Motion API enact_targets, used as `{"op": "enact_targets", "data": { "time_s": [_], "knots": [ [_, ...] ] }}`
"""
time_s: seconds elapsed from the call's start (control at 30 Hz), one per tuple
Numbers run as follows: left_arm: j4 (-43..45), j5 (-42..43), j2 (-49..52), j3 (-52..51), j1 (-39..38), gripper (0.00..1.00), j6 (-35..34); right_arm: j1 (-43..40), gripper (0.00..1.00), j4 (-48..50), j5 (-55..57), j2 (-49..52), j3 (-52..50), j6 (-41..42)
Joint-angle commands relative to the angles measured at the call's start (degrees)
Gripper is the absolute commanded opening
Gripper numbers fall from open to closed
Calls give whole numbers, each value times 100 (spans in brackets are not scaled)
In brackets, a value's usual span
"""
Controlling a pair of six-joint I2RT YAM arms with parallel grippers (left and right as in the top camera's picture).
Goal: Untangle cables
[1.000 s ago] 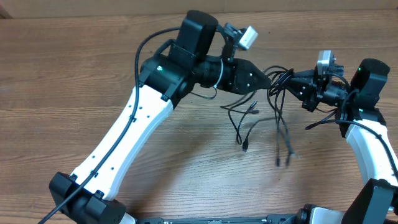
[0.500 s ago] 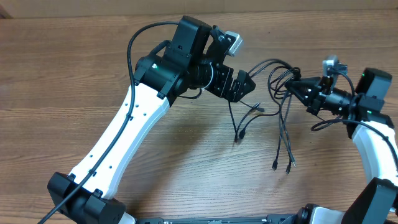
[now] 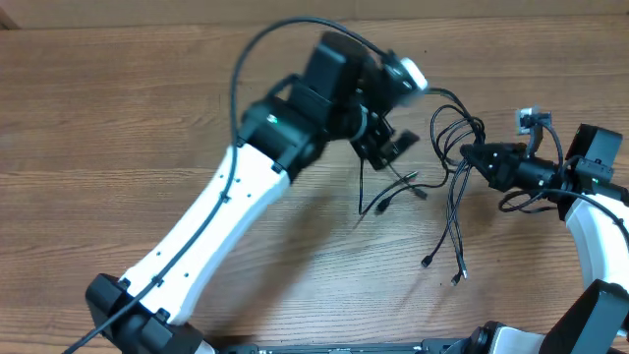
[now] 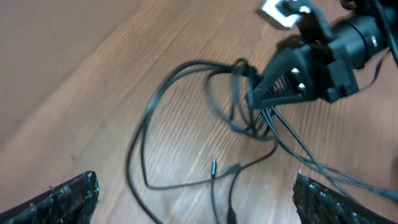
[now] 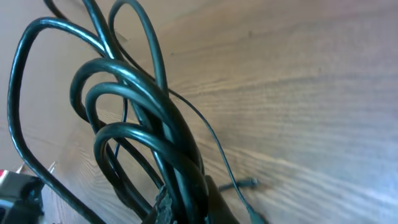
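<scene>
Two end effectors flank one tangle. The right end effector is clamped shut on the cables, pinching several loops together as one bunch held above the worktop. Loose tails drop from the bunch to small plugs. The left end effector stands just beside the bunch, jaws spread wide and holding nothing (one strand runs across the wood below it).

Likely hazards: because the loops are gripped together, a pull on any single strand would probably tighten the knot rather than free it. The wide jaws could also close on more than one strand. A trailing plug may catch in a loop as it is drawn through.

No brand, label or writing is legible in any view.
</scene>
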Motion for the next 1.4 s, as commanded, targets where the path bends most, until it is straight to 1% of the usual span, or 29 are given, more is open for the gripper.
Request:
{"op": "enact_targets", "data": {
  "time_s": [0.0, 0.1, 0.3, 0.47, 0.77, 1.0, 1.13, 1.2, 1.37],
  "knots": [
    [39, -704, -181, 31, -417, 100, 938, -2, 4, -291, 208, 11, 79, 35],
    [46, -778, -179, 28, -616, 99, 1075, -2, 4, -505, 210, 11, 79, 35],
    [-68, -778, 2, 7, -662, 99, 1075, 4, 4, -828, -107, 11, 79, 31],
    [4, -758, 278, 7, -699, 100, 1075, 81, 4, -894, -289, 11, 79, 33],
    [153, -745, 739, 7, -918, 100, 1078, 564, 4, -879, -234, 11, 79, 9],
    [254, -793, 848, 7, -922, 100, 1075, 752, 4, -876, -221, 11, 79, 9],
    [286, -1198, 848, 7, -922, 99, 1047, 802, 4, -876, -221, 11, 79, 9],
    [341, -1480, 848, 7, -922, 100, 852, 815, 4, -879, -223, 11, 79, -11],
    [343, -1515, 861, 7, -922, 100, 654, 820, 4, -879, -223, 11, 79, -11]
  ]
}}
